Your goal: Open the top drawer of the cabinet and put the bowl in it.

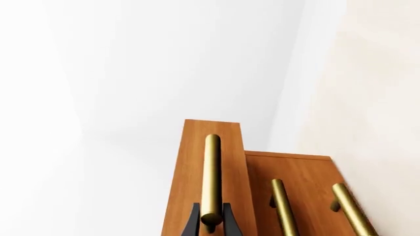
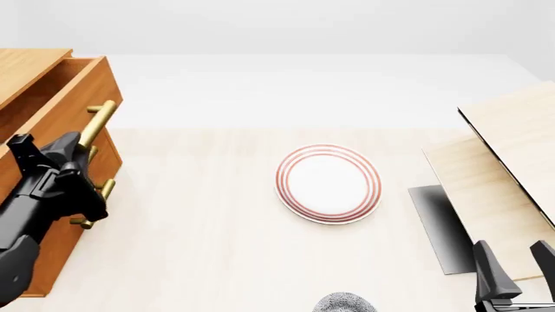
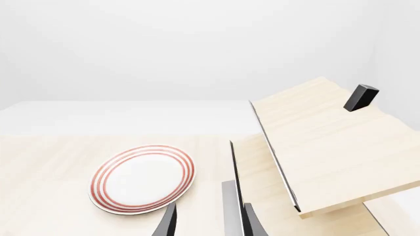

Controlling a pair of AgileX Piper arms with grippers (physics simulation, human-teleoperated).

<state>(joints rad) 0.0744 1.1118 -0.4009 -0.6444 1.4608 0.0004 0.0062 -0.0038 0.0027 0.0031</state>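
Top drawer: the top drawer (image 2: 65,88) of the cabinet (image 2: 52,260) stands pulled part-way out towards the middle of the surface (image 2: 199,247), its box open from above.
Handle: a brass bar handle (image 1: 211,179) runs across the drawer front; it is rigid and smooth, so it likely offers a sure but slippery hold, best taken near its middle so the drawer slides straight.
Left gripper: the left gripper (image 1: 211,221) has its jaws set closely either side of the bar, one dark finger on each side, closed upon it as far as the wrist view shows.
Lower drawers: the two lower handles (image 1: 284,206) sit further back, with their drawers shut.
Bowl: the bowl (image 2: 344,303) shows only as a grey speckled rim at the near edge of the front view, between the arms and near the plate (image 2: 328,183), well apart from the cabinet.
Bowl handling: it is probably light, stiff, breakable and glazed smooth; a pinch over the rim wall seems the best hold, since the round body would slip.
Right gripper: the right gripper (image 2: 516,270) hovers near the pale wooden boards (image 2: 503,169), its jaws spread apart and holding nothing.
Drawer weight: judged from its deep wooden box, the drawer is fairly heavy and should slide stiffly rather than swing.
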